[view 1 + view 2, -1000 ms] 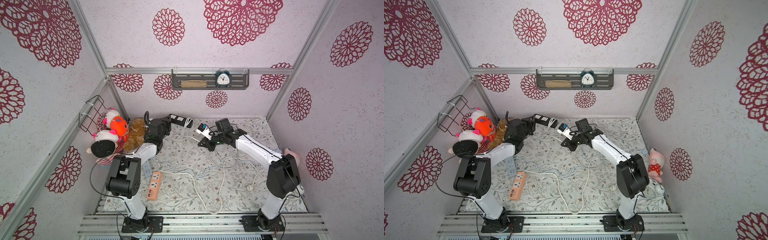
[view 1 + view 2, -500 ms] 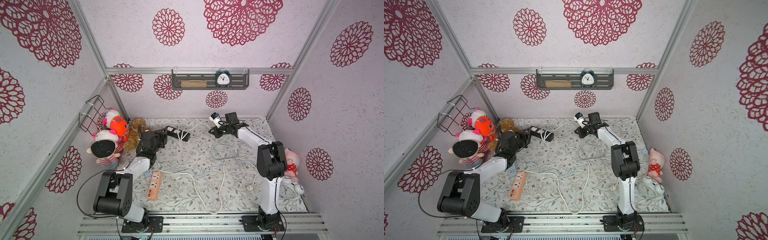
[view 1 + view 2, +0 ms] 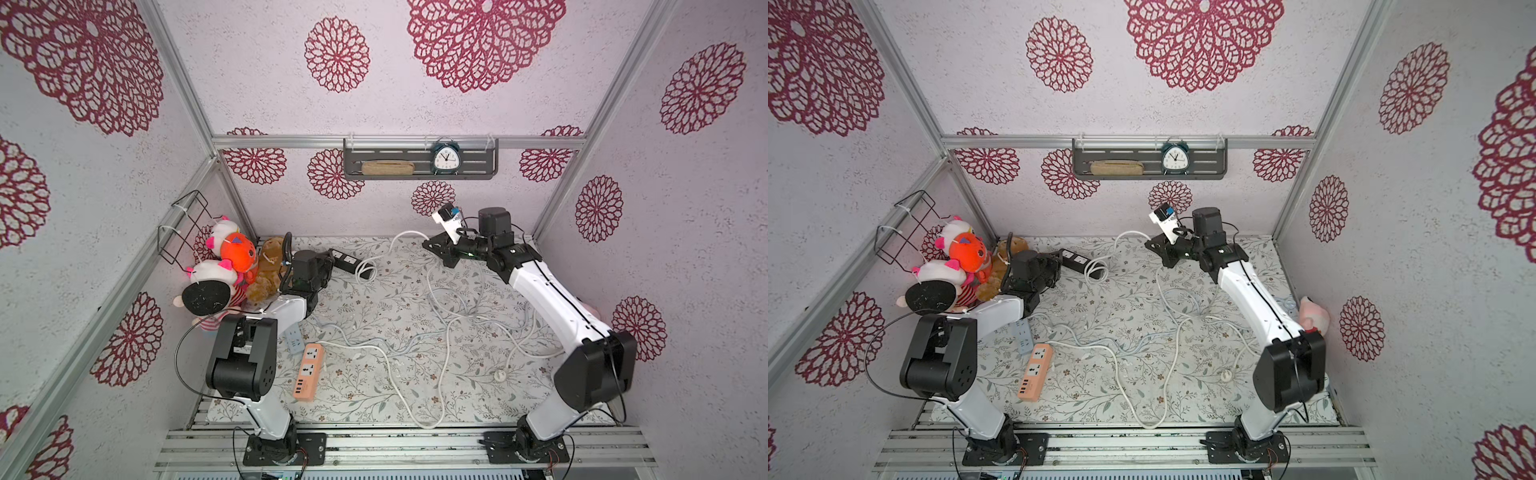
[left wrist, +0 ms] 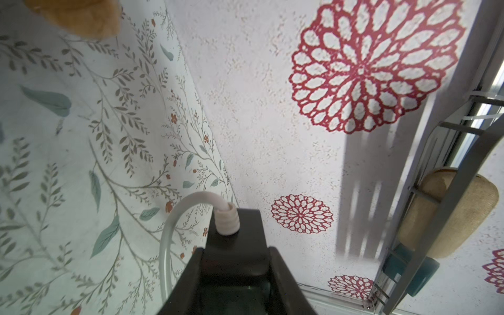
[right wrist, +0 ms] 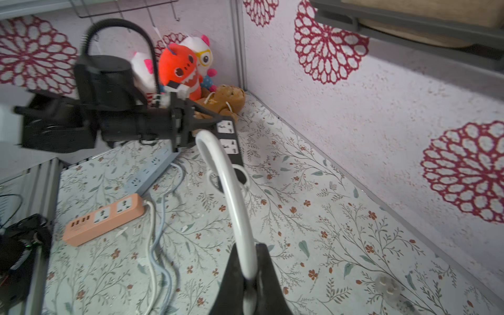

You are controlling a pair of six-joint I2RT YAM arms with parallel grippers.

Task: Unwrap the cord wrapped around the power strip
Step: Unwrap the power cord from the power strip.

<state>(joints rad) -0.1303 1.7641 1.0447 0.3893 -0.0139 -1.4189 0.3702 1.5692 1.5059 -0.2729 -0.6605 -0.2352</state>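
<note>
The black power strip [image 3: 347,261] lies at the back left of the mat, its near end between the fingers of my left gripper [image 3: 328,262], which is shut on it. In the left wrist view the strip's end [image 4: 234,240] fills the jaws of the left gripper [image 4: 236,249]. The white cord [image 4: 191,201] leaves that end. The cord [image 3: 405,233] makes a small loop by the strip, then arcs up to my right gripper [image 3: 432,246]. In the right wrist view the right gripper [image 5: 246,246] is shut on the cord [image 5: 231,196], with the strip [image 5: 229,139] beyond.
An orange power strip [image 3: 309,372] and a grey-blue one [image 3: 294,338] lie by the left arm's base. Loose white cords [image 3: 449,316] sprawl over the mat, with a plug [image 3: 500,375] at the front right. Plush toys [image 3: 232,266] fill the back left corner. A shelf [image 3: 419,164] hangs on the back wall.
My right gripper has carried the cord to the right and toward the back wall, drawing it out from the strip. The left gripper has shifted the strip slightly forward.
</note>
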